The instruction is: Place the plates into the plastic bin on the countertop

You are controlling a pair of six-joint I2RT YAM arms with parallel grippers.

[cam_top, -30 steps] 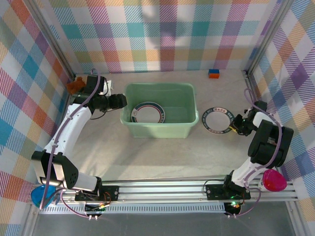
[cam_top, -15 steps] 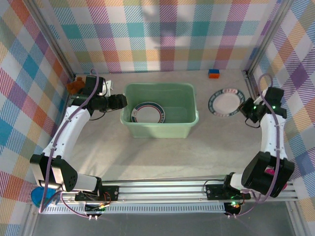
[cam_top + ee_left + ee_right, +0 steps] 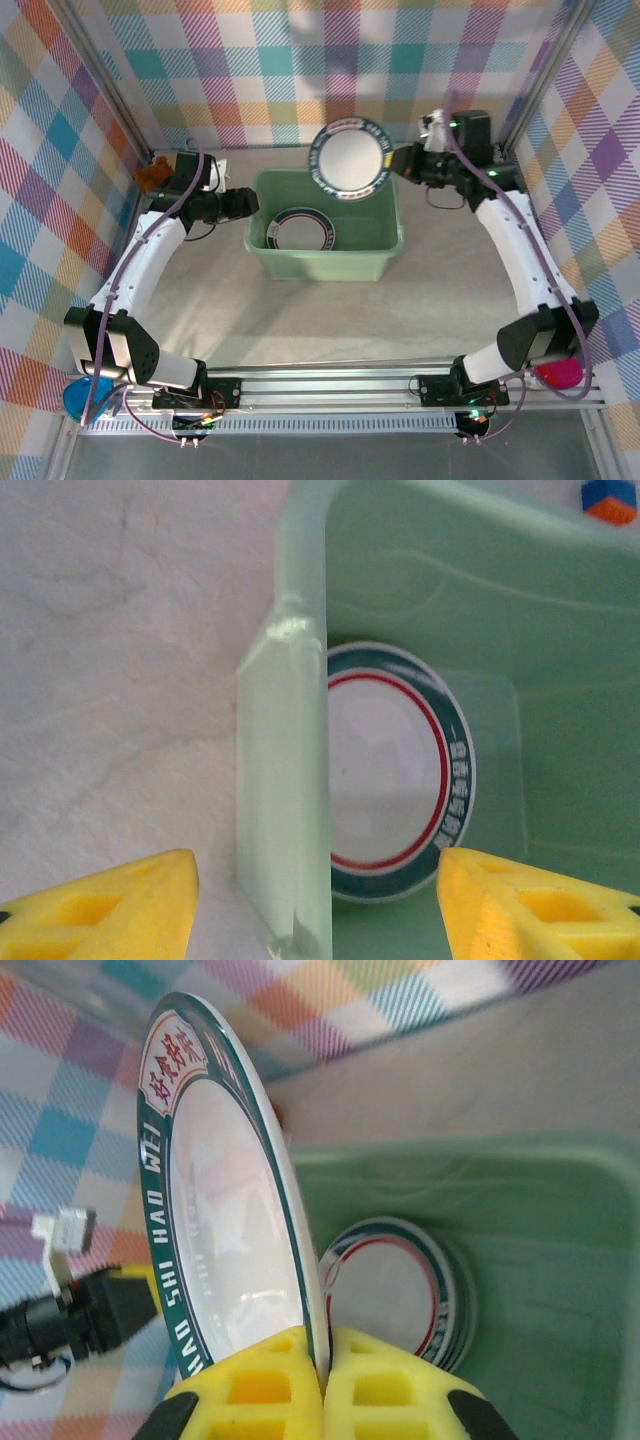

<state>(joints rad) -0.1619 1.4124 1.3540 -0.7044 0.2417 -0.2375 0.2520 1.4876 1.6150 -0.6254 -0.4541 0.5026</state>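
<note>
Plates first: one white plate [image 3: 348, 158] with a green rim is up in the air, tilted, over the far side of the green plastic bin [image 3: 325, 262]. The right gripper [image 3: 400, 163] pinches its right edge tight between yellow fingers [image 3: 260, 1390]. A second plate [image 3: 300, 230] lies flat in the left part of the bin. The bin sits on the countertop [image 3: 300, 320]. The left gripper [image 3: 245, 204] is just beside the bin's left wall, jaws apart, holding nothing.
</note>
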